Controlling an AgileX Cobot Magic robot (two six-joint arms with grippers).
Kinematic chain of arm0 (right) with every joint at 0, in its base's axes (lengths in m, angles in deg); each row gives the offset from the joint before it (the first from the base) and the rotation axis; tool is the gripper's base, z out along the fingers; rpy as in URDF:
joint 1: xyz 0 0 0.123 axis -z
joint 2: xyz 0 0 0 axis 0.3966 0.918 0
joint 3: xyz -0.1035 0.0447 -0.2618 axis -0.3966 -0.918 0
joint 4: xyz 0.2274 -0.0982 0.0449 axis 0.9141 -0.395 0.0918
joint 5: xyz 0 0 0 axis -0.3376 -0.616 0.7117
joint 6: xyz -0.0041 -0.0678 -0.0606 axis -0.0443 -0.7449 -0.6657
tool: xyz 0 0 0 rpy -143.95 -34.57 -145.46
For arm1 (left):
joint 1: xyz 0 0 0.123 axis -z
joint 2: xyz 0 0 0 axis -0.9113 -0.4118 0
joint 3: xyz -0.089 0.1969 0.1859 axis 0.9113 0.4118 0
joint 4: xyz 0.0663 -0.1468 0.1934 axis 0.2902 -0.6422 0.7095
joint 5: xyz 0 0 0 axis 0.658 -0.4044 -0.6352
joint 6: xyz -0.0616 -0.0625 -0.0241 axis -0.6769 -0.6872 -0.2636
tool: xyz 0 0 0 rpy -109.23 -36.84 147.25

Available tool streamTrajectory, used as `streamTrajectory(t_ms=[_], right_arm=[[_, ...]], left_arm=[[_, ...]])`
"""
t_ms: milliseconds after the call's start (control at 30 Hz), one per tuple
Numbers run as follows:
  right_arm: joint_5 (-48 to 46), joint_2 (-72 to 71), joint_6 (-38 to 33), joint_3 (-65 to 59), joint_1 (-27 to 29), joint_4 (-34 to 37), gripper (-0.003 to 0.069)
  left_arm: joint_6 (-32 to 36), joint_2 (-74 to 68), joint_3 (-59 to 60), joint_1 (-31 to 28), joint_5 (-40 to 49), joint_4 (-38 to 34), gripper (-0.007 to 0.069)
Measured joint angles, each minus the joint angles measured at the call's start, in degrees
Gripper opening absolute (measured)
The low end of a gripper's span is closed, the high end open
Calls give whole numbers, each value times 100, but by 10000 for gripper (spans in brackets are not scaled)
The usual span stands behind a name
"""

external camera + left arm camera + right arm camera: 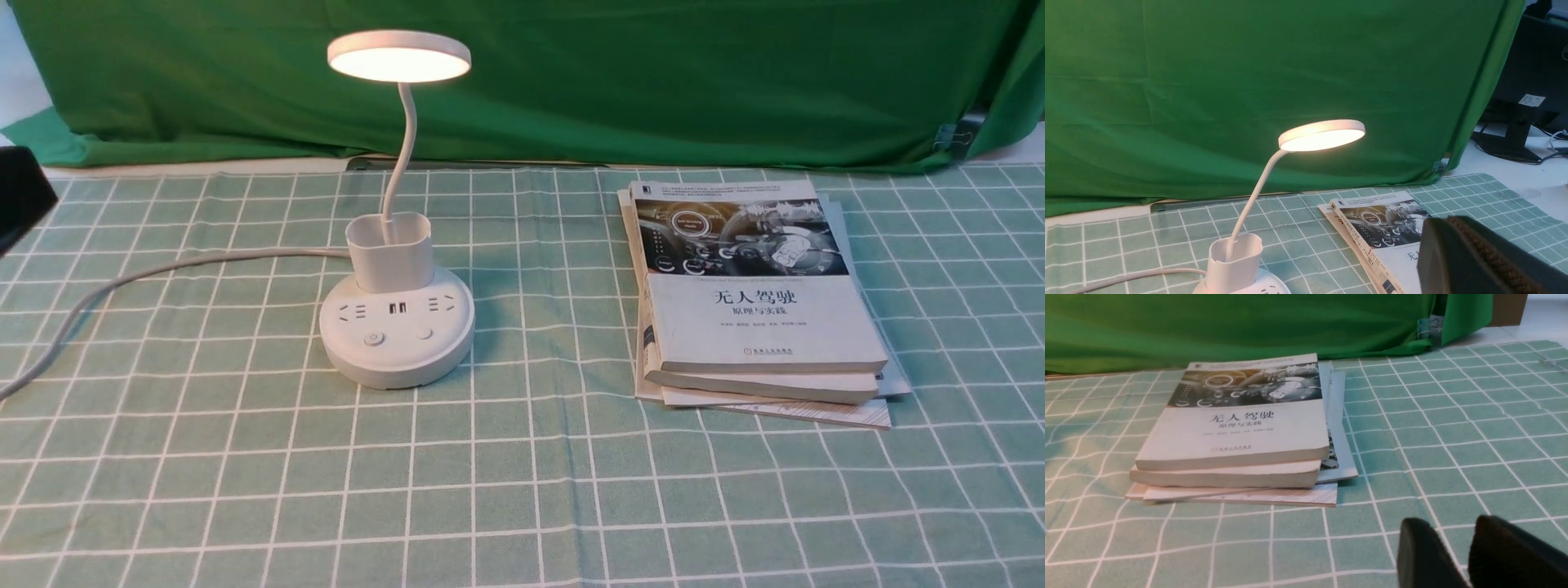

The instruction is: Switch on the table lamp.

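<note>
The white table lamp (397, 335) stands left of centre on the checked cloth. Its flat disc head (399, 57) glows warm white on the thin gooseneck. Two buttons (374, 338) sit at the front of the round base, below the sockets and the cup-like holder (389, 251). The white cord (163, 269) runs off to the left. In the left wrist view the lit head (1322, 134) also shows. My left gripper (1447, 221) is shut and empty, off to the lamp's left and raised. My right gripper (1453, 528) hangs low over bare cloth, narrowly open, holding nothing.
A stack of books (759, 302) lies to the right of the lamp, with the right gripper well short of it. A black part of my left arm (20, 196) shows at the left edge. A green backdrop (571, 82) hangs behind the table.
</note>
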Motion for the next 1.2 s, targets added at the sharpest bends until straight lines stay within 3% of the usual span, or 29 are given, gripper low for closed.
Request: streamTrajectory(t_ms=[100,333,433,633,833,933,1000,1200], right_arm=[[-5,0,0,0,0,0,241],[-5,0,0,0,0,0,241],[-5,0,0,0,0,0,241],[-5,0,0,0,0,0,241],[3,0,0,0,0,0,241],[6,0,0,0,0,0,241],[6,0,0,0,0,0,241],[6,0,0,0,0,0,241]], left_arm=[[47,81,115,4,-410,103,0],[47,1054,1763,-547,-2896,686,0],[-84,1627,2474,-975,-3414,823,0],[-1000,2765,3526,-1831,-3891,1149,1],[-846,2796,4149,-2178,-5206,1405,1],[-794,2815,4169,-2178,-5243,1454,1],[-794,2819,4169,-2165,-4761,1501,1],[-704,2826,4182,-2165,-2430,1390,1]])
